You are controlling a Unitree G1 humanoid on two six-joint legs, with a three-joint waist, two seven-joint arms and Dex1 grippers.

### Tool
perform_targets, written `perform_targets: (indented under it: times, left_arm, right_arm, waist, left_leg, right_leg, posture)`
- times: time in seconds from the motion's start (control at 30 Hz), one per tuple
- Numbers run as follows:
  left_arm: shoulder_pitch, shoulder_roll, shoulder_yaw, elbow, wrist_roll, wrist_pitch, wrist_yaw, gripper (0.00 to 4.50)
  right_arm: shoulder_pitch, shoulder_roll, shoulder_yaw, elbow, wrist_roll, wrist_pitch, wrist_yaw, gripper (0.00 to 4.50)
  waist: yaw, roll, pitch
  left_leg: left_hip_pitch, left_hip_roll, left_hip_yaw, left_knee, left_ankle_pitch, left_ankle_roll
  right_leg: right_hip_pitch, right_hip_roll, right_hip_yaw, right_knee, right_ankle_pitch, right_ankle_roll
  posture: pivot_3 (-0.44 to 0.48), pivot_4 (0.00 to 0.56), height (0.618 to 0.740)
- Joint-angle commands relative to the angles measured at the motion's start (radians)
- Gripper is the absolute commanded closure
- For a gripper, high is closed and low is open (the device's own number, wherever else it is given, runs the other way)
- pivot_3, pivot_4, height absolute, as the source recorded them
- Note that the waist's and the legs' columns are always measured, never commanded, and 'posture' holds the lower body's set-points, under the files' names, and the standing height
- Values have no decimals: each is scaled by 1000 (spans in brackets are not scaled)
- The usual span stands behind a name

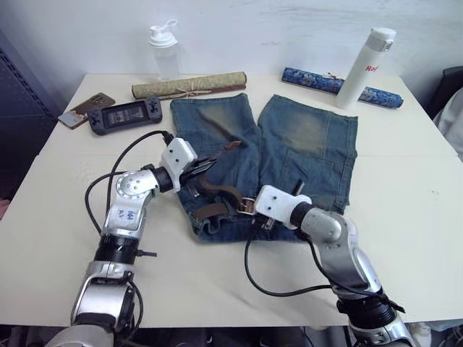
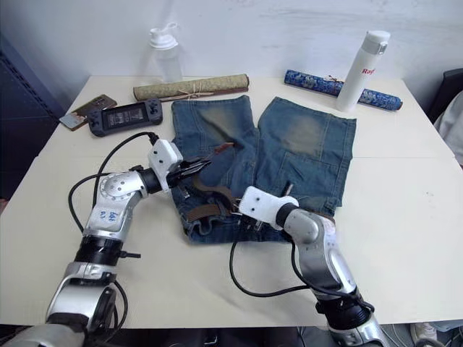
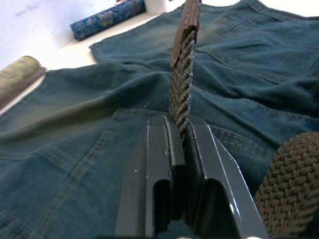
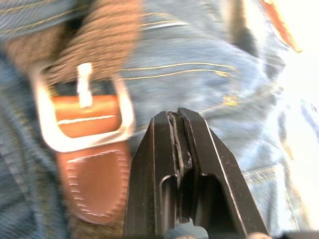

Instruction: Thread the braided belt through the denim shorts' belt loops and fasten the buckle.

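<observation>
Denim shorts [image 1: 289, 155] lie flat mid-table, waistband toward the robot at 6 o'clock, legs pointing to 12. Braided belt [image 1: 217, 194] sits in a loose curl over the waistband at about 8 o'clock on the shorts; buckle [image 4: 82, 107] with its brown leather end lies on the denim at the waistband centre. Left gripper [image 3: 180, 144] is clamped tight on the woven strap just behind the leather tip [image 3: 185, 25], which sticks up and points toward 2 o'clock over the left leg. Right gripper [image 4: 180, 132] hovers just beside the buckle, at its 3 o'clock in the head views; fingers pressed together, nothing visibly between them. Belt loops [image 2: 201, 224] are small and hard to make out, so I can't tell how many the belt has passed. Step in hand looks like pulling the free tip back through the buckle, fastening not yet done. Next move likely calls for the left arm drawing the threaded tip down and left to tighten it at the buckle while the right pins or lifts the buckle; the strap is floppy and may twist.
</observation>
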Motion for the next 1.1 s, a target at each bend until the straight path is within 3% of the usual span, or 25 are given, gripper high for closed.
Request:
perform_targets:
  times: [0.03,0.23,0.43,0.57,0.7,0.8,1.1]
  left_arm:
    - [44,52,-21,-134,35,-9,16,4500]
    - [116,120,-62,-227,79,-98,-2,4500]
    - [171,154,-77,-241,95,-183,7,4500]
    - [209,173,-81,-224,123,-261,18,4500]
    - [240,184,-84,-225,149,-306,44,4500]
    - [241,177,-82,-231,144,-294,50,4500]
    - [218,172,-80,-214,123,-264,56,4500]
  right_arm:
    - [-4,1,-65,-136,91,94,37,4421]
    - [47,6,-136,-327,259,238,99,4421]
    - [134,-43,-115,-437,350,316,75,4421]
    - [179,-69,-59,-420,332,279,5,3386]
    - [213,-115,29,-379,250,196,-84,1487]
    - [219,-142,74,-348,197,117,-135,542]
    - [223,-195,185,-209,96,-24,-198,542]
  waist:
    - [-6,0,0]
    - [-12,1,1]
    - [-10,1,1]
    - [-10,1,1]
    - [-12,1,1]
    - [-11,1,1]
    - [-10,1,1]
  left_leg:
    - [0,0,0,-1,0,0]
    - [0,1,2,-4,0,-1]
    - [0,1,3,-4,-1,1]
    - [0,1,3,-4,-2,1]
    - [0,1,3,-4,-2,1]
    - [0,1,4,-4,-2,1]
    - [0,1,4,-4,-2,1]
  right_leg:
    - [0,0,0,0,0,0]
    - [-3,1,1,0,0,0]
    - [-3,-1,2,0,0,0]
    - [-3,-2,2,-1,0,0]
    - [-4,-2,2,-1,0,0]
    - [-4,-2,2,-1,0,0]
    - [-4,-2,2,-1,0,0]
  posture:
    - [0,150,717]
    - [0,150,717]
    - [0,150,717]
    - [0,150,717]
    - [0,150,717]
    - [0,150,717]
    - [0,150,717]
